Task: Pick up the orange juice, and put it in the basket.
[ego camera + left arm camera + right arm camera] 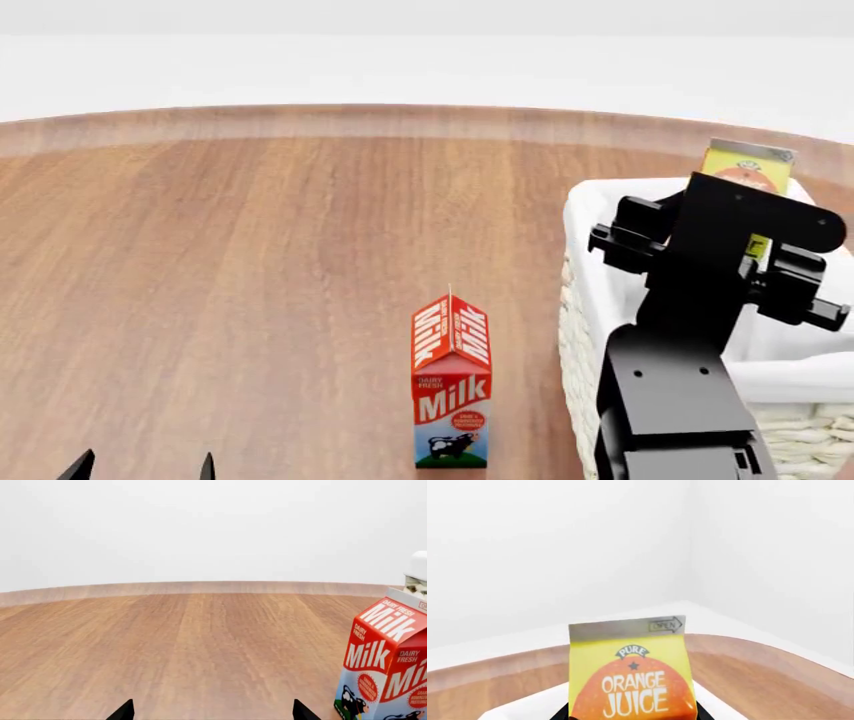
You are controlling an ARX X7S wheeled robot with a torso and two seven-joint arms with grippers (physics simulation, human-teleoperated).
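Note:
The orange juice (pixel 630 680), a yellow and orange carton, fills the right wrist view close up. My right gripper (pixel 630 715) is shut on it, with a dark finger showing at each side of the carton. In the head view only the carton's top (pixel 747 165) shows behind my right arm, held upright over the basket (pixel 577 215), a cream wicker one with white lining at the right. The gripper's own fingers are hidden there by the wrist. My left gripper (pixel 144 468) stands open and empty low at the near left, also the open left gripper (pixel 212 711).
A red-and-white Milk carton (pixel 451 385) stands upright on the wooden table (pixel 240 260), just left of the basket and near its front; the Milk carton (pixel 387 665) is to one side of my left gripper. The basket's corner (pixel 417 575) peeks in behind it.

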